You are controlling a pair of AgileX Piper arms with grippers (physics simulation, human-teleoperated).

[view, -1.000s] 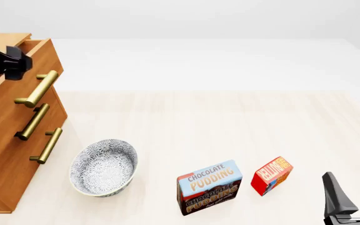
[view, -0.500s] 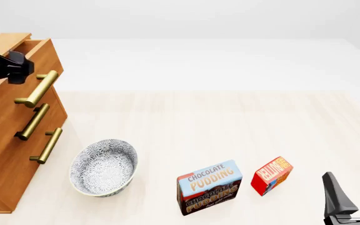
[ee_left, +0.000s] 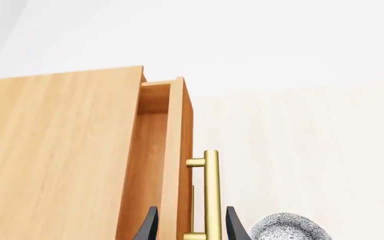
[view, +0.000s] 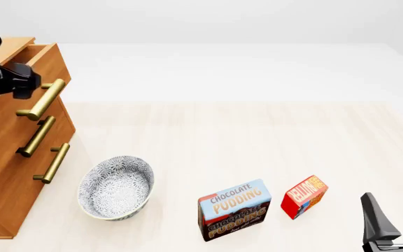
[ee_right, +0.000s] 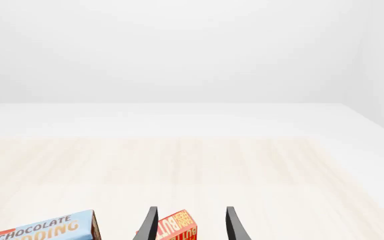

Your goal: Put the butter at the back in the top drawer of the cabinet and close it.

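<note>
The butter point(view: 304, 196), a small red-orange box, stands near the table's front right, just right of the pudding box. It also shows in the right wrist view as the butter point(ee_right: 177, 228), ahead of my right gripper point(ee_right: 190, 226). That right gripper point(view: 398, 218) is open and holds nothing, right of the butter and apart from it. The cabinet point(view: 2, 210) stands at the left with its top drawer point(view: 56, 65) pulled out a little. My left gripper point(view: 27, 84) is open at the drawer's brass handle point(ee_left: 210, 190), but the left gripper point(ee_left: 188, 230) does not yet have a finger on either side of the bar.
A blue-and-brown chocolate pudding box point(view: 234, 209) stands at front centre. A patterned grey bowl point(view: 115, 186) sits beside the cabinet's lower drawers. The two lower drawers are closed, each with its own brass handle point(view: 37, 136).
The left arm has shifted slightly down and to the right toward the top drawer's handle. The drawer, the boxes and the right arm have not moved.
</note>
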